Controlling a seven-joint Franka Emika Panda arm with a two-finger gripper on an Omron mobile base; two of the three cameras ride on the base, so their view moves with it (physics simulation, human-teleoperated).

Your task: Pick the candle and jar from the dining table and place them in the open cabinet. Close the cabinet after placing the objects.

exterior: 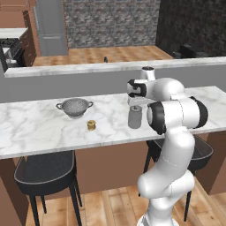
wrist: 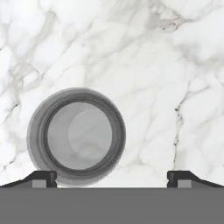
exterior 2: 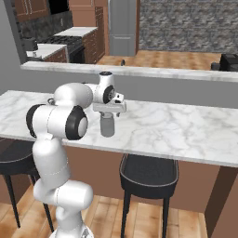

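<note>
I had the gripper [wrist: 112, 177] hanging just above the jar [wrist: 77, 135], pointed straight down, jaws spread wide and holding nothing. I judged this to be the approach for the first pick: the jar stood upright on the dining table [wrist: 175, 65], not yet grasped, and nothing had gone to the cabinet.

From the hand view the jar's mouth sat off toward one fingertip [wrist: 41, 178] rather than midway between the two, so I reckoned the next move called for a sideways shift to centre it, then a straight descent and a squeeze.

The left base view gave me what the hand camera could not: the candle [exterior: 91, 125] stood well apart from the gripper, beyond the jar [exterior: 134, 117], with a steel colander [exterior: 75, 107] near it. The right base view showed the jar [exterior 2: 107, 124] directly under the hand, apart from it.
</note>
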